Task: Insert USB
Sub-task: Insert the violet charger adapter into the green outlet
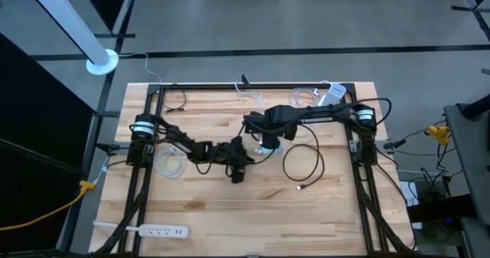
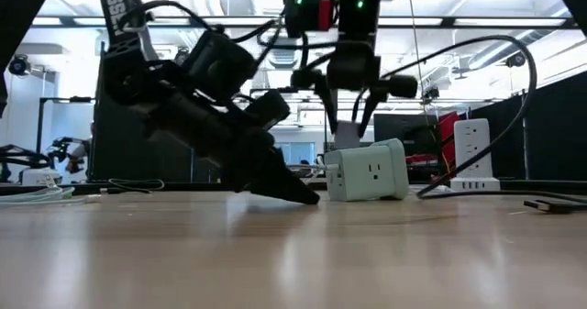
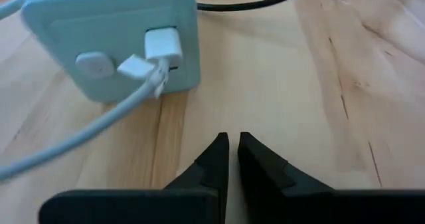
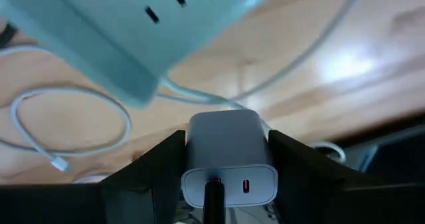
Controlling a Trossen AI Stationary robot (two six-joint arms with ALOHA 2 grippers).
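Observation:
A pale green power cube (image 1: 272, 145) (image 2: 367, 171) lies on the wooden table near its middle. White plugs (image 3: 163, 46) with a white cable sit in one of its faces. My left gripper (image 3: 232, 151) (image 2: 307, 197) is shut and empty, slanting down with its tips low by the tabletop just in front of the cube. My right gripper (image 4: 228, 141) (image 1: 268, 134) hangs above the cube, shut on a white charger block (image 4: 229, 154). A black cable (image 4: 212, 197) is plugged into the block. My right gripper pinches the white charger block by its two opposite sides (image 4: 189, 151), one finger on each. The fingers come from above, slanting down. The block is lifted clear over the power cube, its port face (image 4: 247, 185) turned back toward the wrist.
A black cable loop (image 1: 302, 160) lies right of the cube, its free plug end (image 1: 300, 187) toward the near edge. A coiled white cable (image 1: 170, 164) lies on the left. A white power strip (image 1: 153, 230) sits at the near left corner, and another charger (image 1: 333, 93) at the far right.

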